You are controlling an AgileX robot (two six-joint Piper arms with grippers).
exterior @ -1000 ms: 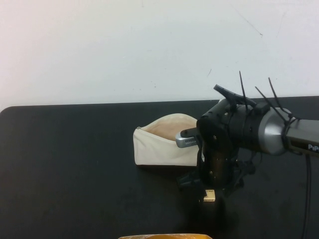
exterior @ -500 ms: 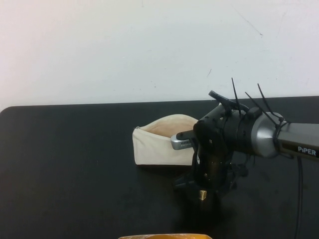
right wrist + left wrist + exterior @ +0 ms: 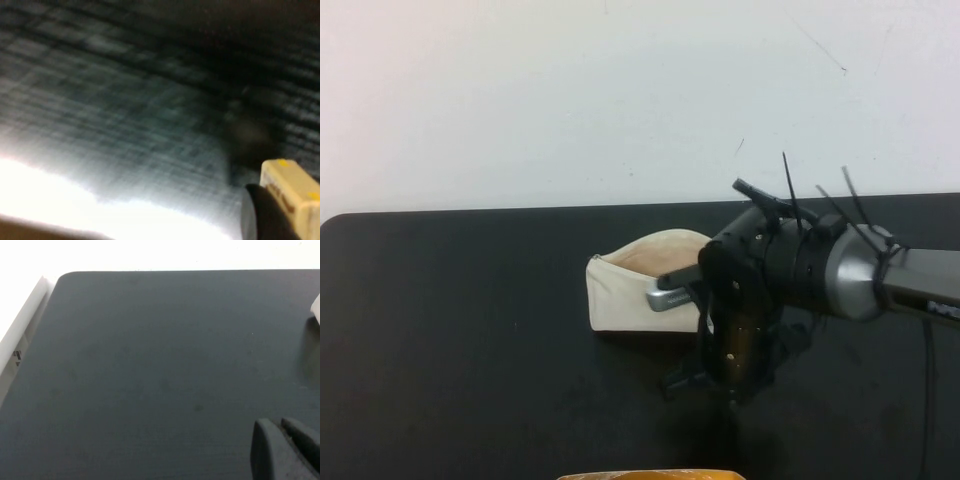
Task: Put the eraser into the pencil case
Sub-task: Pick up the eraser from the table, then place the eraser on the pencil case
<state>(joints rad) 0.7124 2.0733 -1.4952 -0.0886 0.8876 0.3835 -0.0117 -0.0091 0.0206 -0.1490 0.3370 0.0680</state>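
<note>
One end effector is doing the work here: your right end effector [image 3: 728, 385] points down just above the dark bench [image 3: 470, 330], near the front edge and a little right of centre, and it is pinching the eraser [image 3: 292, 192]. In the right wrist view you can see the pale yellow-cream block with small dark print on it, pressed against a dark finger [image 3: 260, 215]; the bench below it is blurred. From the high view the eraser itself is hidden behind the arm's wrist housing, so you cannot place it more finely than at the fingertips, clear of the bench as far as the wrist view shows. Just behind and to the left of that wrist lies the pencil case [image 3: 640, 290], a cream fabric pouch lying on the bench with its mouth gaping and its beige lining showing at the top; the arm overlaps its right end in the high view, so you cannot tell whether they touch. The left end effector [image 3: 285, 450] shows only in its own wrist view, as two dark fingertips close together over bare bench, well away from the pouch.
</note>
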